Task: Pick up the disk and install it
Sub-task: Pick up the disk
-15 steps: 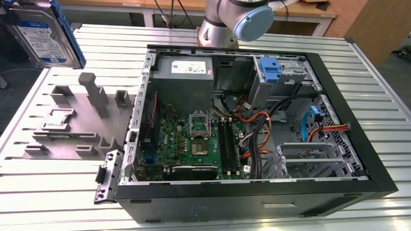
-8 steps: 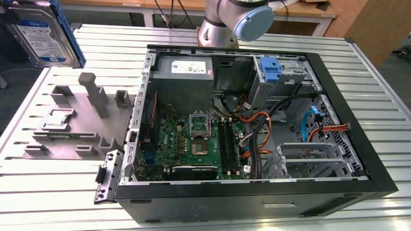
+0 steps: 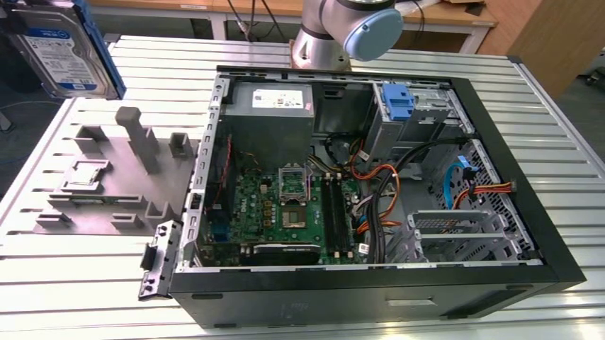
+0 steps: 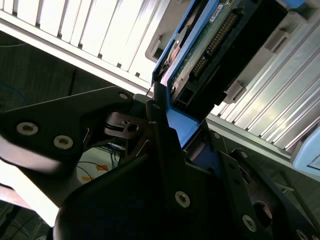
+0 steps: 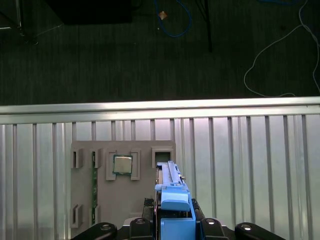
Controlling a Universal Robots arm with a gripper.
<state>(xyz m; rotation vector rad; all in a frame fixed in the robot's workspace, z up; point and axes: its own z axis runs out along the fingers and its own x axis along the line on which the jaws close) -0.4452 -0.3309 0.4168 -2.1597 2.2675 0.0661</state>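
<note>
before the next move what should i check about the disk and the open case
1. Grip: ok, the gripper is shut on the disk, as both wrist views show.
2. Height: ok, the disk hangs above the grey tray.
3. Access: ok, the case lies open on its side.
4. Slot: ok, the drive cage looks empty.
5. Path: cannot tell, cables run close beside the drive cage.
</note>
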